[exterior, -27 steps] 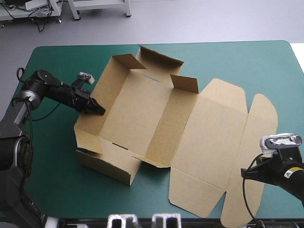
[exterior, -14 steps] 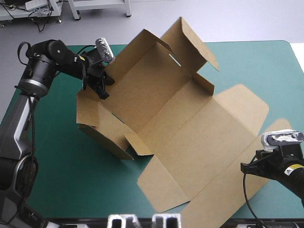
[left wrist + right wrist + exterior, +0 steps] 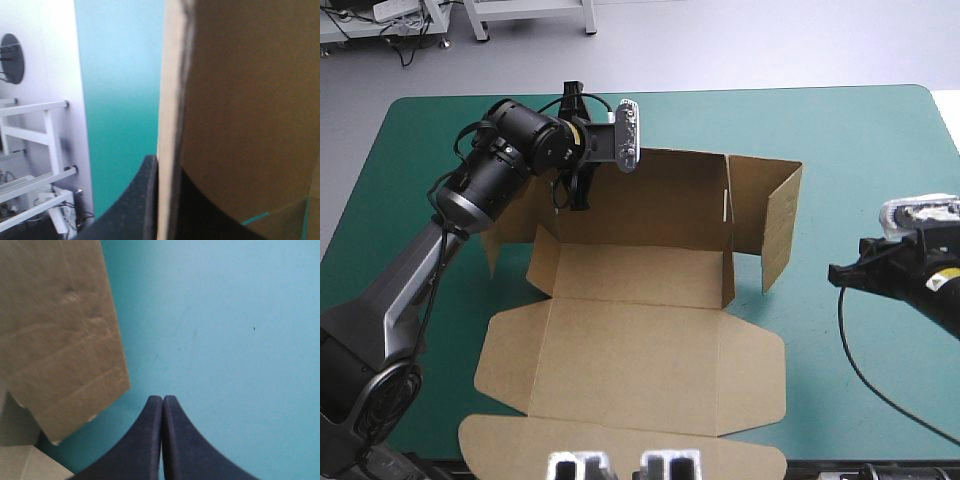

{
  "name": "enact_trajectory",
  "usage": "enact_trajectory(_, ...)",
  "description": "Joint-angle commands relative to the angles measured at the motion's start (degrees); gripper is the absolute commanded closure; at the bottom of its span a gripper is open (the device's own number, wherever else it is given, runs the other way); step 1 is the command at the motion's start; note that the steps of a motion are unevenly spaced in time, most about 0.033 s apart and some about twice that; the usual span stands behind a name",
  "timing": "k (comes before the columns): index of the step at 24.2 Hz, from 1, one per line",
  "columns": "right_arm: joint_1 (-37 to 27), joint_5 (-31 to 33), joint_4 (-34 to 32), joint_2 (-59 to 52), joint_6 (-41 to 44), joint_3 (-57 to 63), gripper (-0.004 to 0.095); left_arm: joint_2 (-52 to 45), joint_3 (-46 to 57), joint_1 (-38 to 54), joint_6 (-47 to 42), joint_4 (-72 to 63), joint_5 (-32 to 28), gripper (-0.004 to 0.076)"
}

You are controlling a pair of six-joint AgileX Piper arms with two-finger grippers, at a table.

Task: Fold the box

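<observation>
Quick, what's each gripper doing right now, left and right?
Left gripper: shut on the box, pinching a wall's edge.
Right gripper: shut, holding nothing, over the teal-green cover.

Left hand (image 3: 578,188) raised, fingers pinched nearly together; right hand (image 3: 836,272) raised too, fingers pressed together.

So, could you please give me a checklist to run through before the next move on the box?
1. The left gripper is shut on the box at its back wall: ok.
2. The back wall stands upright: ok.
3. The right gripper is shut and clear of the box, over the cover: ok.
4. The right side flap is tucked in: not ok, it stands open.
5. The left-end flaps are raised: cannot tell, the left arm hides them partly.
6. The lid lies flat: ok.
</observation>
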Motion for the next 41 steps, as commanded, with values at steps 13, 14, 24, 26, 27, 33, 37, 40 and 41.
enact_trajectory(13, 0.2, 8.7, 19.6, 31.4, -11.0, -34.6, 0.0928, -2.7, 11.4, -0.9, -20.0, 15.6, -19.4, 0.0733)
enact_trajectory(14, 0.2, 10.3, 19.8, 33.8, -11.0, -37.6, 0.0928, -2.7, 12.4, -0.9, -20.0, 16.2, -20.8, 0.0734)
enact_trajectory(24, 1.2, 21.1, 23.1, 61.6, 0.9, -69.5, 0.0928, -1.2, 16.7, -0.9, -30.4, 27.6, -32.9, 0.0734)
enact_trajectory(26, 1.6, 22.6, 23.1, 64.6, 2.4, -72.5, 0.0928, -0.9, 16.8, -0.9, -32.2, 29.5, -33.0, 0.0734)
enact_trajectory(27, 1.8, 24.0, 22.9, 66.3, 2.6, -74.0, 0.0928, -0.8, 17.0, -0.9, -33.2, 29.9, -33.3, 0.0734)
enact_trajectory(33, 2.9, 24.9, 20.8, 71.2, 4.9, -74.9, 0.0928, -0.2, 17.0, -0.9, -38.6, 34.5, -33.0, 0.0734)
enact_trajectory(37, 3.0, 24.9, 20.8, 71.0, 4.6, -72.4, 0.0928, -0.2, 17.0, -0.9, -44.2, 40.1, -33.0, 0.0734)
enact_trajectory(40, 3.3, 25.0, 23.8, 69.8, 2.8, -68.7, 0.0928, -0.2, 17.0, -0.9, -44.5, 40.5, -32.7, 0.0733)
enact_trajectory(41, 3.4, 25.0, 25.5, 69.1, 1.2, -67.0, 0.0928, -0.2, 17.0, -0.9, -44.5, 40.5, -32.7, 0.0734)
